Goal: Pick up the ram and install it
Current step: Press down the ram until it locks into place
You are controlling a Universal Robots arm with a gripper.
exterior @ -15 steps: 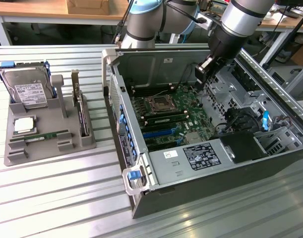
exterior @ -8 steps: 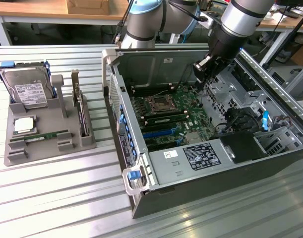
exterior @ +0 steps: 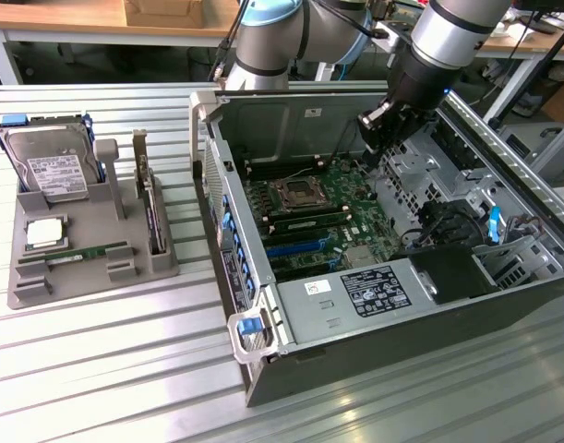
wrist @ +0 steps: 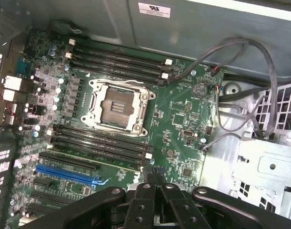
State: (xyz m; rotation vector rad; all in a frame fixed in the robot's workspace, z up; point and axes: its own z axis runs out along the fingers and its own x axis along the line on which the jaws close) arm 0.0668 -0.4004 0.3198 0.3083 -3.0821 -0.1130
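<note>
Clenched black fingers (wrist: 155, 179) of the robot arm's gripper (exterior: 378, 138) hover, grasping nothing, over the green motherboard (exterior: 318, 208) inside the open grey metal computer case (exterior: 392, 305). Steel walls hem the board on every side: a tall back panel behind, a drive cage with loose grey cables toward the exterior view's right, and a silver power supply box (exterior: 355, 295) with a black-and-white label along the near edge. Above the board the case is open, and the arm drops in from there. Long black memory slots (wrist: 116, 59) flank the silver square processor socket (wrist: 117, 104), with white latch tabs at their ends.

Well apart, at the exterior view's left, a grey moulded parts tray (exterior: 88, 245) sits on the ribbed aluminium table (exterior: 125, 369). In its front groove lies the ram (exterior: 88, 251), a long, thin green memory stick, flat and untouched. A silver hard drive (exterior: 51, 166) leans at the tray's rear.
</note>
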